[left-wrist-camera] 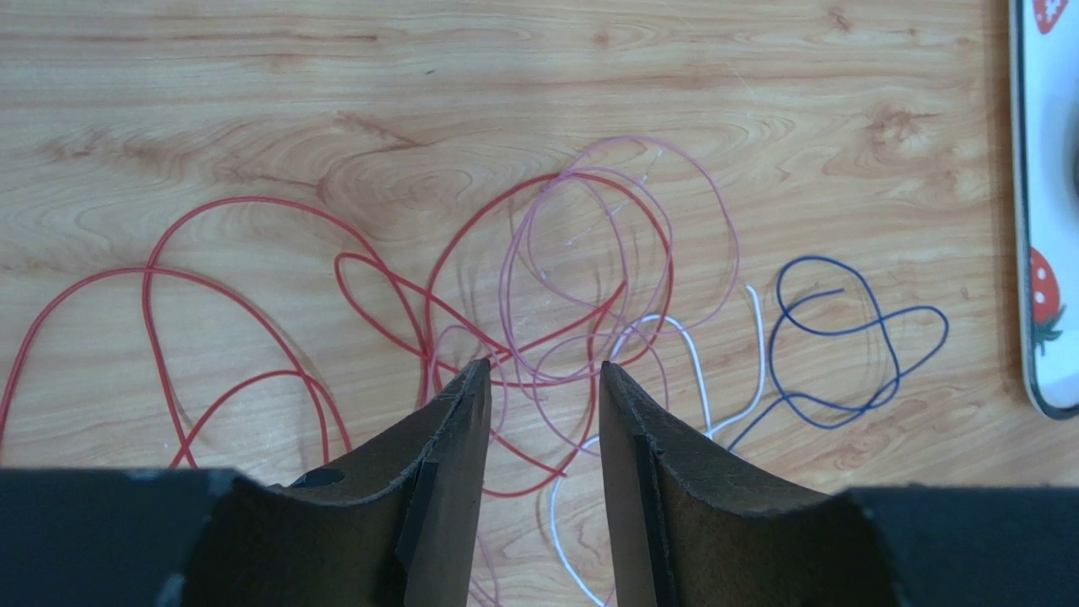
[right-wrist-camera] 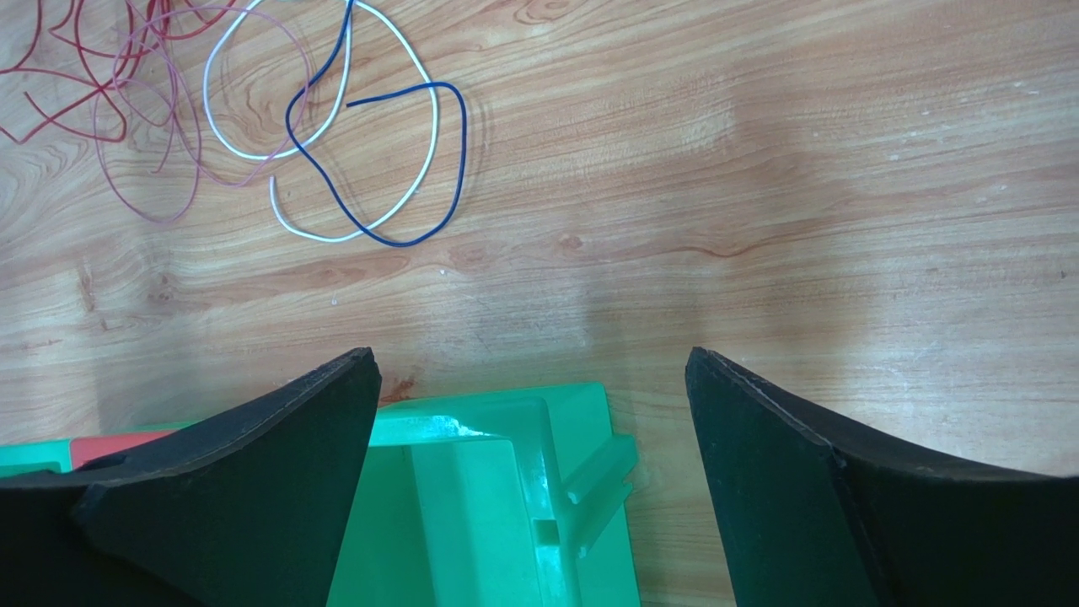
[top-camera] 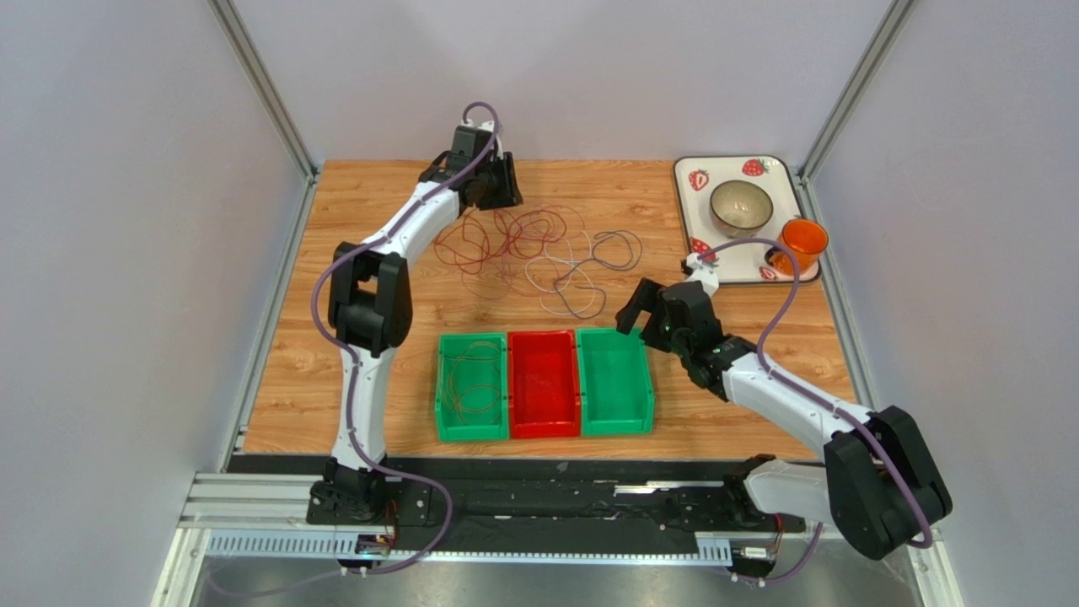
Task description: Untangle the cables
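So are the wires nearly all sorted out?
Barely started. One thin cable seems to lie in the left green bin already. Nothing is in hand: the left tool hangs open over the red tangle, the right tool open above the right green bin. Left to do: that tangle, plus the white cable and blue cable beside it.

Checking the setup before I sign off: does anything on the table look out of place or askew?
The orange cup sits at the right edge of the strawberry tray, seemingly overhanging its rim. The cables lie tangled mid-table, as the task expects. Nothing looks spilled or broken.
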`<state>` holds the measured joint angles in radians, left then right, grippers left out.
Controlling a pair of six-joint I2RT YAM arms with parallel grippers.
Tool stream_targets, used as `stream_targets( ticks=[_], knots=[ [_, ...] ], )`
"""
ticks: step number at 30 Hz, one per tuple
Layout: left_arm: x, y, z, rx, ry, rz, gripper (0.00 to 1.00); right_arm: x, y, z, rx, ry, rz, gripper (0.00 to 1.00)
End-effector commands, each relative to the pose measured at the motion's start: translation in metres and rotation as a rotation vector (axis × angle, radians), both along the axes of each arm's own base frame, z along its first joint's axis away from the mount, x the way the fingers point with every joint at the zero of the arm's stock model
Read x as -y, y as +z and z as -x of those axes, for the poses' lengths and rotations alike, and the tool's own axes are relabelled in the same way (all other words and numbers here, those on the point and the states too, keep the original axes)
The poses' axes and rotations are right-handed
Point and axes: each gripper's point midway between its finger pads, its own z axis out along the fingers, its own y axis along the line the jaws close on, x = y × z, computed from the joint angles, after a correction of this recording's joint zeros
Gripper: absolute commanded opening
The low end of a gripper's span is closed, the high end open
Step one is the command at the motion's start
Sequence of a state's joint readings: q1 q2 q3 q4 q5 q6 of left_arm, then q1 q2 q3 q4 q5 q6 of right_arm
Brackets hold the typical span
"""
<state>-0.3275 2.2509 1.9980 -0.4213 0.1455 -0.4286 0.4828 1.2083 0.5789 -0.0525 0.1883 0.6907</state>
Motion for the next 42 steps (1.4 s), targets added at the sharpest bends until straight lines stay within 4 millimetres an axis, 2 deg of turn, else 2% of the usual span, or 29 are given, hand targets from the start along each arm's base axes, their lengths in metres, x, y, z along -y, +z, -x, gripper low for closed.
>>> stream_targets(
  ticks=[1,4,11,20,36,42],
  knots=[
    [-0.006,0.004,-0.014,0.031,0.04,-0.029,0.46,-0.003,0.015,-0.011,0.035,0.004,-0.009,0.96],
    [-0.013,0.006,-0.018,0.047,0.07,-0.06,0.47,-0.004,0.015,-0.01,0.033,0.005,-0.007,0.96],
    [-0.019,-0.011,-0.028,-0.008,0.089,-0.083,0.48,-0.003,0.014,-0.011,0.027,0.004,-0.004,0.96],
    [-0.028,-0.025,-0.026,-0.049,0.126,-0.108,0.48,-0.004,0.014,-0.011,0.027,0.005,-0.004,0.96],
    [-0.025,-0.045,-0.037,-0.089,0.152,-0.098,0.48,-0.005,0.014,-0.011,0.025,0.008,-0.005,0.95],
    [-0.024,-0.05,-0.04,-0.097,0.151,-0.091,0.41,-0.005,0.013,-0.011,0.021,0.01,-0.003,0.95]
  ],
)
